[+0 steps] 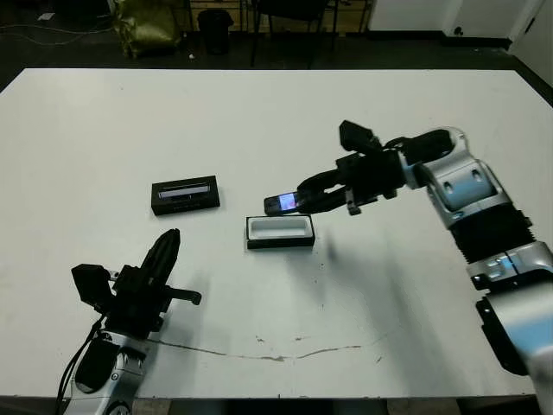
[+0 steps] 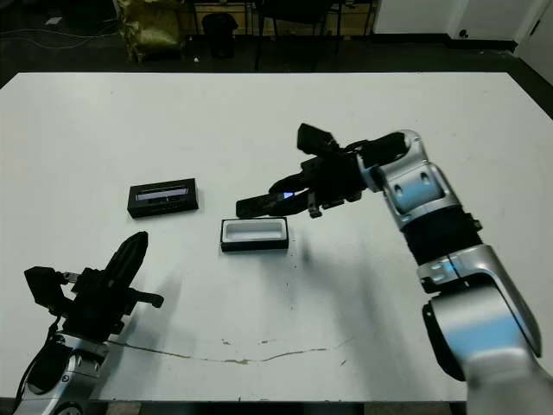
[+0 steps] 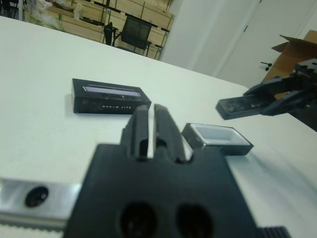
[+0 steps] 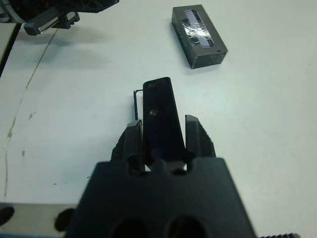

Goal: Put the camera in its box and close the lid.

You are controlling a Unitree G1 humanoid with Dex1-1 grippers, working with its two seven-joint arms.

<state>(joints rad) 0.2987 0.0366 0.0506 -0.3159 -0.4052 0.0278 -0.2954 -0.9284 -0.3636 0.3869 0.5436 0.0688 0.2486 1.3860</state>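
Left pincer (image 1: pixel 169 242) pressed together, idle near tabletop (image 1: pixel 363 294) front edge. Box (image 1: pixel 280 232) open, empty. Camera (image 1: pixel 282 203) pinched by right pincer (image 1: pixel 294 201), held just above box. Lid (image 1: pixel 185 194) lying apart. Insertion, closing judged outstanding.

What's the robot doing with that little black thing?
The robot's right gripper is holding the camera, a small black block, in the air just above the box, an open tray with a white lining. It hasn't gone in yet. The lid lies on the table a little way off to the robot's left, not on the box. The left gripper rests near the front of the table, shut and holding nothing.
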